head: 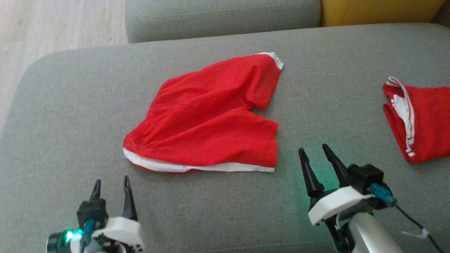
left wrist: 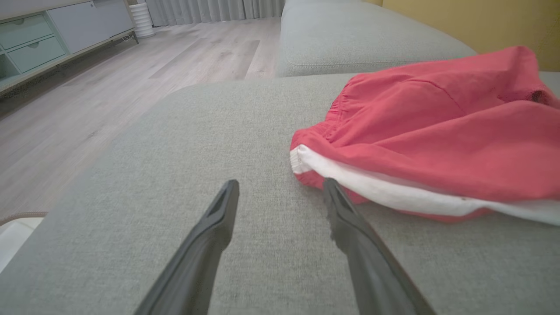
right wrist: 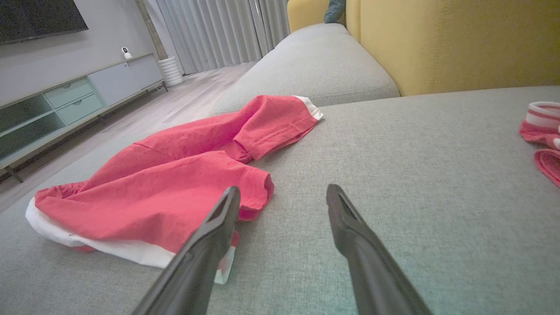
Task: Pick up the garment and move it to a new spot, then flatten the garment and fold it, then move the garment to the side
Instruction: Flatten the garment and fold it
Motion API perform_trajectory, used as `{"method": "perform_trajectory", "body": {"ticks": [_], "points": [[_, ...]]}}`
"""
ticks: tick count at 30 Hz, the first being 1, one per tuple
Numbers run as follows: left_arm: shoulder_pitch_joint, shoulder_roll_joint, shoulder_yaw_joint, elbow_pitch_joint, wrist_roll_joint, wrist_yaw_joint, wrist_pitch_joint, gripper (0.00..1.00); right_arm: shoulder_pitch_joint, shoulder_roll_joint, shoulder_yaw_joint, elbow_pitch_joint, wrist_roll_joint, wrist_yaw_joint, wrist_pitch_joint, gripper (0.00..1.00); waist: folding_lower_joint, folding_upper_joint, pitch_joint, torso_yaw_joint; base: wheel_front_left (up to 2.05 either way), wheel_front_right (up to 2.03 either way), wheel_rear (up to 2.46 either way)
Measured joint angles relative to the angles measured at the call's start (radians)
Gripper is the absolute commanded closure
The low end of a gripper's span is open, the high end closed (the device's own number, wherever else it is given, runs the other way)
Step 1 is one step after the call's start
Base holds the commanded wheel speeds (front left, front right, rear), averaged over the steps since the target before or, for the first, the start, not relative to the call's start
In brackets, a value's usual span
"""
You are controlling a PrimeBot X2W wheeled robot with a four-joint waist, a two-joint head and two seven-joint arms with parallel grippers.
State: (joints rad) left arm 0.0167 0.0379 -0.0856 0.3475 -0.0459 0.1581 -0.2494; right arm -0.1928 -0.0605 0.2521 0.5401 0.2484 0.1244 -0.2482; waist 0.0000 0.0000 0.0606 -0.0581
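Lying rumpled, red shorts (head: 207,116) on sofa (head: 70,116)

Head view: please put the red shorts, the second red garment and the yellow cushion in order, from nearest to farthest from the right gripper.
Starting from the right gripper:
1. red shorts: just to its left, in the middle.
2. second red garment: further away, on its right, at the picture's edge.
3. yellow cushion: farthest, at the top right.
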Motion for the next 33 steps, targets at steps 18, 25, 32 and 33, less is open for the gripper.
{"method": "perform_trajectory", "body": {"ticks": [18, 25, 32, 33], "points": [[0.024, 0.001, -0.003, -0.013, -0.001, 0.01, 0.0, 0.0, 0.044, 0.005, -0.05, -0.031, -0.065, 0.0, 0.0, 0.0, 0.0, 0.0, -0.034, -0.03, 0.0, 0.0, 0.0], [0.013, 0.001, -0.039, -0.011, -0.002, 0.006, 0.0, 0.0, 0.039, 0.007, 0.078, 0.02, -0.05, 0.0, 0.0, 0.0, 0.0, 0.0, 0.004, 0.011, 0.0, 0.0, 0.0], [-0.012, 0.002, -0.066, -0.006, -0.017, -0.009, 0.0, 0.0, -0.014, 0.007, 0.114, 0.138, -0.05, 0.0, 0.0, 0.0, 0.0, 0.0, 0.053, 0.08, 0.0, 0.0, 0.0], [-0.012, 0.002, -0.066, -0.006, -0.017, -0.01, 0.0, 0.0, -0.026, 0.007, 0.115, 0.145, -0.055, 0.0, 0.0, 0.0, 0.0, 0.0, 0.059, 0.088, 0.0, 0.0, 0.0]]}}
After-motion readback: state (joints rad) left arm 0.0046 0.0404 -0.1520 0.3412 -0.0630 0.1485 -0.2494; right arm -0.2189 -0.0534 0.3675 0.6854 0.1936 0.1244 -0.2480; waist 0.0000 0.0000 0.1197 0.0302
